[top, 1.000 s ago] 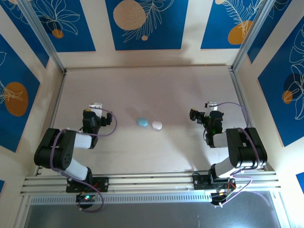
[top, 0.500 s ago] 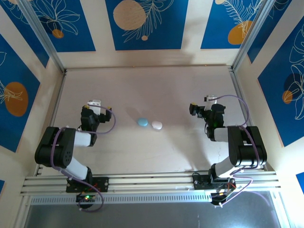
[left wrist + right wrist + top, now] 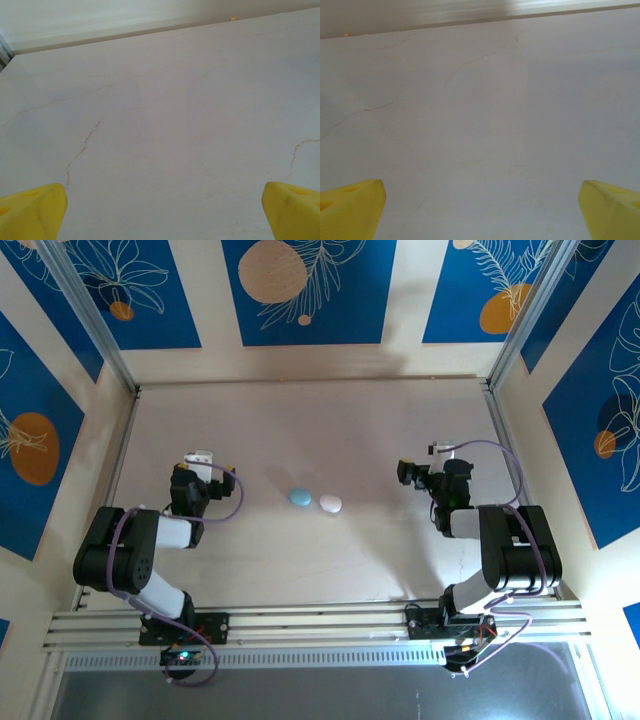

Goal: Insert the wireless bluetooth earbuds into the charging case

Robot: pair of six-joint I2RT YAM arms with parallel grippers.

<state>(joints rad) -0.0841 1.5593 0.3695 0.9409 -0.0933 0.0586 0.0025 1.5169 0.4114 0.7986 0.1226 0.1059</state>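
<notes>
**Top external.** A light blue case (image 3: 300,497) and a white case (image 3: 330,504) are seen side by side, almost touching, at the middle of the table (image 3: 300,420). Whether earbuds sit inside cannot be told at this size. The left gripper (image 3: 201,458) is held to the left of the cases and the right gripper (image 3: 440,450) to their right, each well apart from them. Plain tabletop lies between. Purple cables (image 3: 233,502) are looped at both wrists. A metal rail (image 3: 320,620) is noted along the near edge, and blue leaf-printed panels (image 3: 300,290) on the walls behind.

**Left wrist.** Yellow fingertips (image 3: 30,212) are seen in the lower corners, spread wide, with nothing gripped. Hairline cracks (image 3: 85,145) are traced across the pale tabletop ahead. The foot of the wall runs along the top.

**Right wrist.** The right fingertips (image 3: 350,207) are likewise spread wide and released, over bare cracked board.

**Change.** Against a second earlier, both grippers are found slightly farther up the table and the left cable loop is drawn in. Since half a second ago almost no shift is seen. The cases are unmoved.
</notes>
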